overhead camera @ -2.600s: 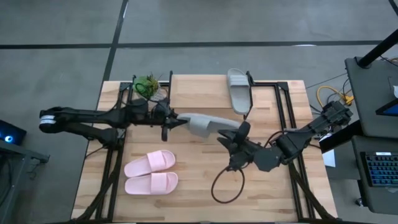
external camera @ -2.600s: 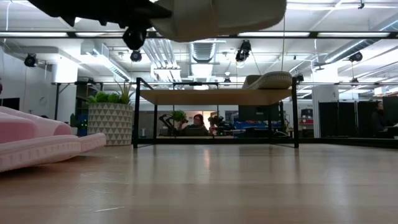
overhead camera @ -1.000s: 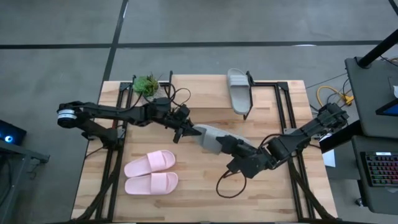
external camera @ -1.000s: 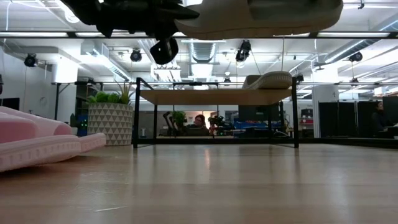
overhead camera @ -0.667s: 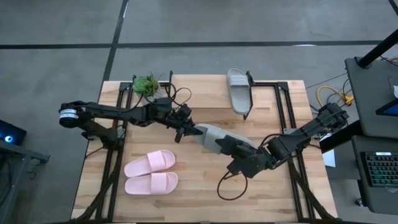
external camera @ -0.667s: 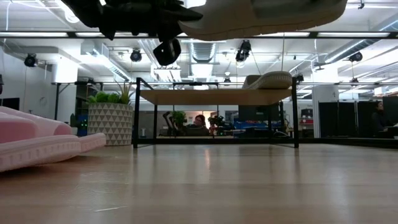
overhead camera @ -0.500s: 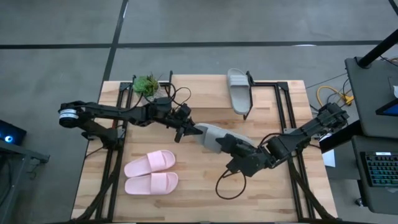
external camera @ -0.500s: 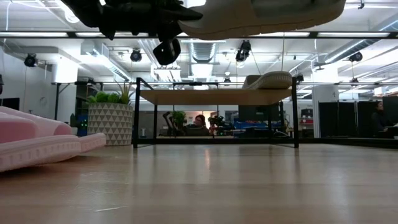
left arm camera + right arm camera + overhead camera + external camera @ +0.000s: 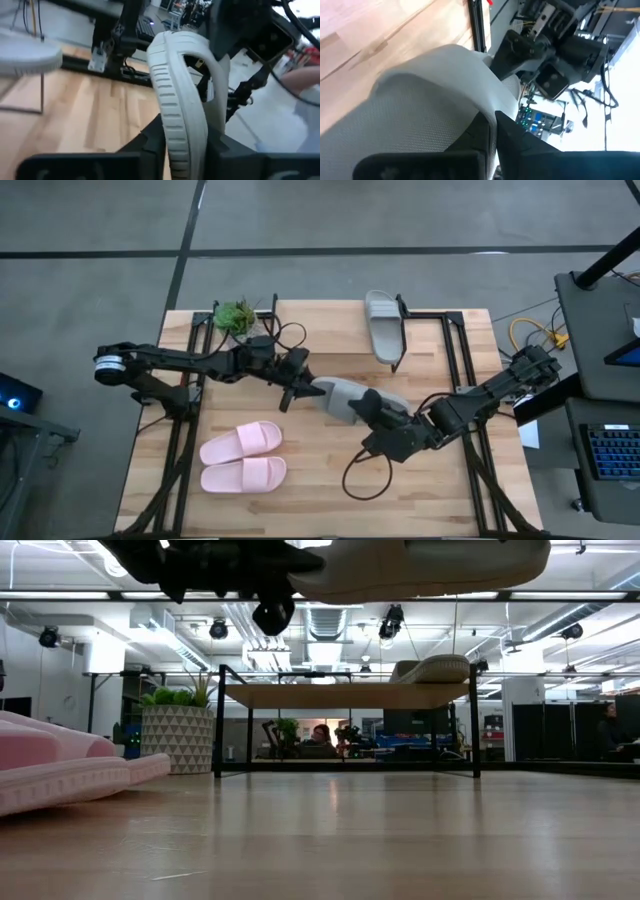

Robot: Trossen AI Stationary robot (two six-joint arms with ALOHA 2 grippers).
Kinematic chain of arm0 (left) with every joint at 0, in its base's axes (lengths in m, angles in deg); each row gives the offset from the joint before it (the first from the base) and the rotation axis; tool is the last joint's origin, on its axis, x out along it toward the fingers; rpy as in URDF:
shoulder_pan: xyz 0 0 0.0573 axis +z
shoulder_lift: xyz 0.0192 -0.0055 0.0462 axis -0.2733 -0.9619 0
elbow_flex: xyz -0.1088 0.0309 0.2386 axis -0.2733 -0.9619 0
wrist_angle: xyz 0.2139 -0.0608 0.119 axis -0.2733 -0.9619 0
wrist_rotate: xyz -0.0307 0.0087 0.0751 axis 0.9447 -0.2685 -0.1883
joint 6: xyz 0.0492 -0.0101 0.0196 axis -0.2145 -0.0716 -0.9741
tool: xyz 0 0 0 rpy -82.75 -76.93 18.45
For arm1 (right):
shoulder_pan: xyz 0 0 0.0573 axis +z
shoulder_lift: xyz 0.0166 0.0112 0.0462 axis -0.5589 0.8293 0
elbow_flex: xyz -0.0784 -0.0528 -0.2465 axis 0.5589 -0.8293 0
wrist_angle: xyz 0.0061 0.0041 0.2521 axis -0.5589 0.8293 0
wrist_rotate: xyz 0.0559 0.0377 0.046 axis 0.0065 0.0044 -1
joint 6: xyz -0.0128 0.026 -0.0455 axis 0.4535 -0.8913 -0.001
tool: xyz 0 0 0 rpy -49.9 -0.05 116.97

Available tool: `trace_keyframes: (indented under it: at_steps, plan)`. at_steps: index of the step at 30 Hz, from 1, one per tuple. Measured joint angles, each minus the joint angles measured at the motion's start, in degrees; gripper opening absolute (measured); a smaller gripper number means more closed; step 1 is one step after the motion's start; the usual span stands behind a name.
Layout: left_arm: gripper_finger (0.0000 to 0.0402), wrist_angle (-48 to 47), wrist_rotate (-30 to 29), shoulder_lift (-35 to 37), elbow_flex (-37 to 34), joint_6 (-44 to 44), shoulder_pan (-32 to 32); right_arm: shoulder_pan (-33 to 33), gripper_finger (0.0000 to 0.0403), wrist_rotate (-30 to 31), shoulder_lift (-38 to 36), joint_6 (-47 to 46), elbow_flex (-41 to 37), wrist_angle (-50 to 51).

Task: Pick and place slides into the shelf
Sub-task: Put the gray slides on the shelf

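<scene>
Overhead, left gripper (image 9: 303,388) and right gripper (image 9: 368,408) both clamp the grey-beige slide (image 9: 345,397); wrist views confirm.

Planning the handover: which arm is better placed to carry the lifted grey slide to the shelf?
Right, probably. Both end effectors, left and right, grip the grey slide, but the right arm's side is nearer the slide on the shelf.

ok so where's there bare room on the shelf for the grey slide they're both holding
The shelf has bare plank from the plant across to the grey slide resting at its right end. The crowded spot is the table's middle, where the left gripper and right gripper both clamp the held slide. The pink pair fills the front left.
</scene>
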Motion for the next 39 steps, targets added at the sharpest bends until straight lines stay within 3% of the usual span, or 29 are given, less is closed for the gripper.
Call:
trace_keyframes:
  at_steps: [9, 13, 22, 29, 39]
  plan:
    - [0.0212, 0.62, 0.45, 1.05, 0.00, -11.65, 0.84, -0.07, 0.0009, 3.99, -0.54, -7.01, -0.06, 0.68]
    - [0.0248, 0.46, 0.33, 3.48, -0.19, -14.08, 2.08, -0.44, 0.0009, 4.71, -1.06, -12.48, -0.07, 0.55]
    - [0.0254, -1.86, -2.45, 13.69, -2.59, -19.60, 4.18, -0.48, 0.0009, 6.76, -1.16, -21.23, -0.07, 0.74]
    - [0.0254, -12.79, -11.33, 22.85, -2.69, -22.97, 4.28, -1.45, 0.0009, 9.67, -1.46, -27.54, -0.07, 0.13]
    - [0.0254, -23.88, -18.55, 29.58, -2.71, -22.95, 4.28, -12.44, 0.0009, 9.69, -1.49, -43.55, -0.04, -1.02]
